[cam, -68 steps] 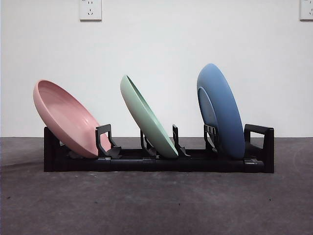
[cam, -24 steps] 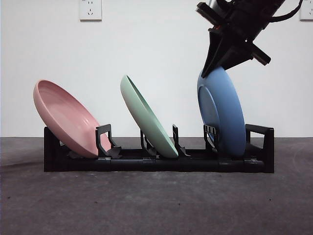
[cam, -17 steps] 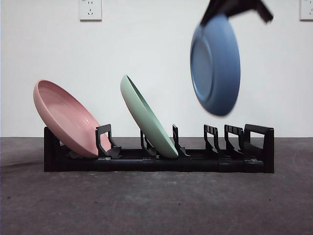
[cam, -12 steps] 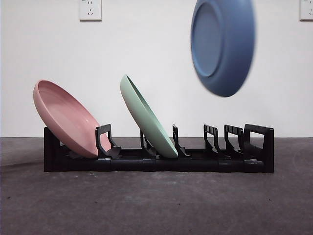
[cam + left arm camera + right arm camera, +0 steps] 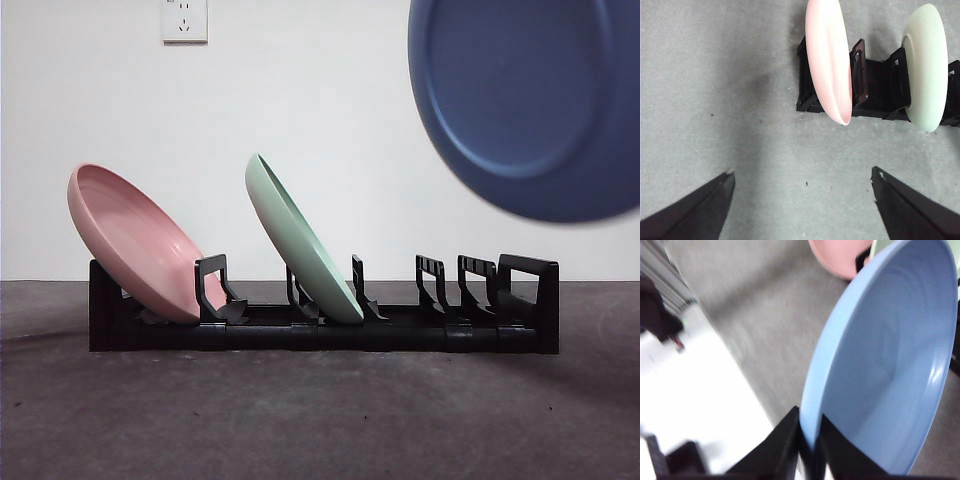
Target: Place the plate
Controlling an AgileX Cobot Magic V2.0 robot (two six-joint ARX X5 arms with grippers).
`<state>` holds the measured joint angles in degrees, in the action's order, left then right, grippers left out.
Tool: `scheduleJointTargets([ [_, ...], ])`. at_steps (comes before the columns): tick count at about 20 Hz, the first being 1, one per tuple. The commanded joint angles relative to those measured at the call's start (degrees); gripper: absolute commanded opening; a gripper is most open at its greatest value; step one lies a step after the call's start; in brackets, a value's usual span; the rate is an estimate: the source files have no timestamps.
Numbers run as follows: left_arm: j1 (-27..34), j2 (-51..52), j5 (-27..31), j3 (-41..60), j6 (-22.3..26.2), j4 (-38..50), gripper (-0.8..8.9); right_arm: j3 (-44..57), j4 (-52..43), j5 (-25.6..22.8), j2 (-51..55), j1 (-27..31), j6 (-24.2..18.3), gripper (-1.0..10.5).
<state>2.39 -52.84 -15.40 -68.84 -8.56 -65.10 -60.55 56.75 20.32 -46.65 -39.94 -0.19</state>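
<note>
The blue plate (image 5: 530, 100) hangs large at the upper right of the front view, lifted well above the black rack (image 5: 320, 325), its underside facing the camera. My right gripper (image 5: 810, 442) is shut on the blue plate's (image 5: 885, 365) rim; the arm itself is out of the front view. The rack's right slots (image 5: 465, 285) stand vacant. A pink plate (image 5: 140, 240) leans in the left slot and a green plate (image 5: 300, 240) in the middle one. My left gripper (image 5: 802, 182) hovers open above the table near the pink plate (image 5: 827, 60) and green plate (image 5: 927, 65).
Grey table surface (image 5: 320, 420) stretches in front of the rack. A white wall with a socket (image 5: 185, 20) stands behind. In the right wrist view a pale floor area and dark objects lie beyond the table edge (image 5: 730, 365).
The right gripper came down on the blue plate's rim, pulled it out of the right rack slot, and raised it up and toward the camera. The pink and green plates stayed put.
</note>
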Motion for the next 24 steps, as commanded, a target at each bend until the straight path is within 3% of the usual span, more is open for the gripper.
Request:
scheduleJointTargets([
  [1, 0.11, -0.37, -0.31, -1.22, 0.35, 0.44, 4.37, 4.09, -3.41, -8.66, 1.9, -8.07, 0.81, 0.1],
  [4, 0.11, -0.37, -0.31, -1.22, 0.35, 0.44, 4.37, 7.89, -6.86, -21.24, 1.16, -19.61, 2.23, 0.1],
  [9, 0.11, -0.37, -0.31, -1.22, 0.37, 0.42, 4.37, 8.37, -12.35, -32.94, -9.86, -33.16, 2.8, 0.1],
  [12, 0.11, -0.37, -0.31, -1.22, 0.37, 0.39, 4.37, 8.37, -18.16, -33.11, -18.53, -35.74, 2.82, 0.1],
  [24, 0.11, -0.37, -0.31, -1.22, 0.42, 0.44, 4.37, 8.35, -28.74, -36.04, -42.73, -35.56, -0.11, 0.1],
])
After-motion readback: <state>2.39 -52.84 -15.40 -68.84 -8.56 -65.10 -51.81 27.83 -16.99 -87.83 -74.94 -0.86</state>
